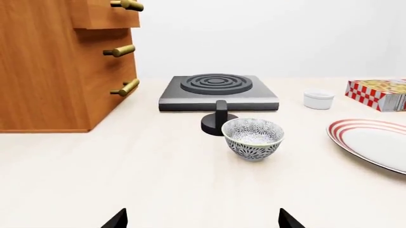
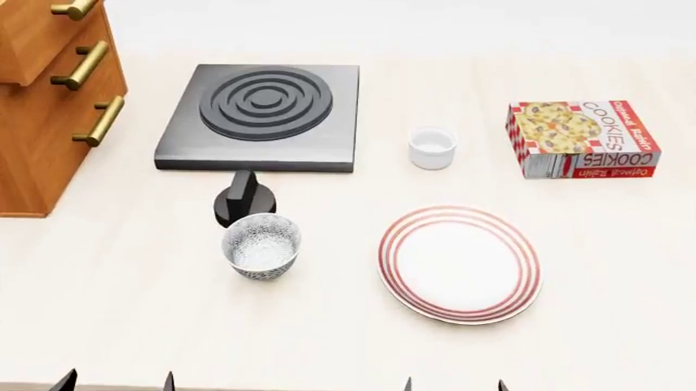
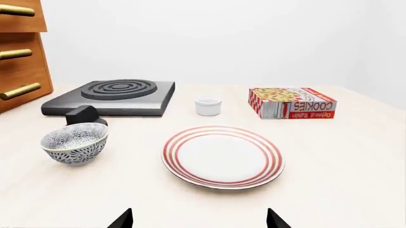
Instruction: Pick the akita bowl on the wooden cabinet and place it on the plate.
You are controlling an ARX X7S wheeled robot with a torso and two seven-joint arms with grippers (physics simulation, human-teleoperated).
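The akita bowl [image 2: 262, 247] stands upright on the pale tabletop, not on the wooden cabinet [image 2: 38, 106], which rises at the far left. The red-ringed plate [image 2: 459, 262] lies to the bowl's right with nothing on it. In the left wrist view the bowl [image 1: 252, 137] sits ahead of my left gripper [image 1: 199, 221], which is open and holds nothing. My right gripper [image 3: 199, 219] is open too, with the plate [image 3: 222, 156] just ahead of it and the bowl [image 3: 74, 142] off to one side. Only the fingertips of both grippers show at the head view's near edge.
A black knob [image 2: 244, 199] stands right behind the bowl, in front of a dark stove burner [image 2: 261, 114]. A small plain white cup [image 2: 432, 148] and a cookie box [image 2: 582, 138] sit beyond the plate. Brass handles [image 2: 100, 120] stick out of the cabinet.
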